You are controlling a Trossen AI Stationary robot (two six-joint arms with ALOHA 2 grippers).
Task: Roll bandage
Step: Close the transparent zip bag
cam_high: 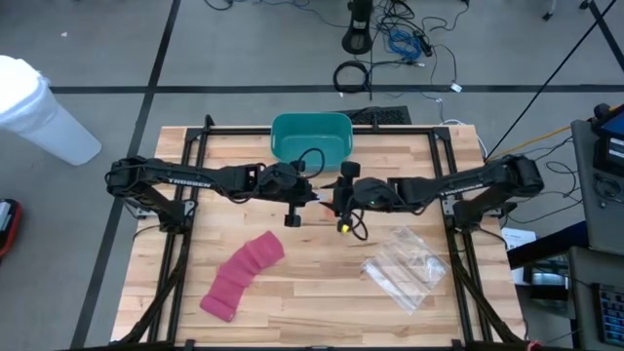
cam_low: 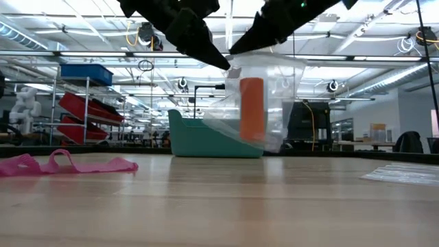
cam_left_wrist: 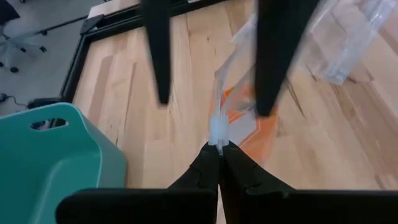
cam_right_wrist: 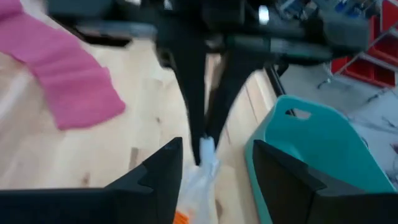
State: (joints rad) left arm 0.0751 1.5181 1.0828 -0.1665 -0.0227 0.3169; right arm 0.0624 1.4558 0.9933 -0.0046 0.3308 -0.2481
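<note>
Table (cam_high: 322, 292) of pale wood planks carries everything, with both dark arms stretched inward from its two sides so that their wrists nearly meet over the middle, just in front of the teal bin (cam_high: 310, 137) at the far edge. Well apart from them, toward the near left, the pink bandage (cam_high: 241, 275) lies unrolled in a loose curved strip, touched by neither arm; in the low view it shows as a rumpled band lying flat on the wood. A second clear plastic bag (cam_high: 406, 267) lies crumpled on the table at the near right. The left pincer (cam_left_wrist: 218, 149) is clenched on the top edge of a small clear bag (cam_low: 257, 103), which hangs above the table with an orange roll (cam_low: 252, 108) upright inside it. The right pincer (cam_right_wrist: 211, 163) faces it from the other side with its fingers released and spread, the bag's top edge between them but not visibly touched. From above, the hanging bag is almost wholly hidden by the two wrists. The low view cuts both arms off at its upper edge. What the orange roll is made of cannot be told.
</note>
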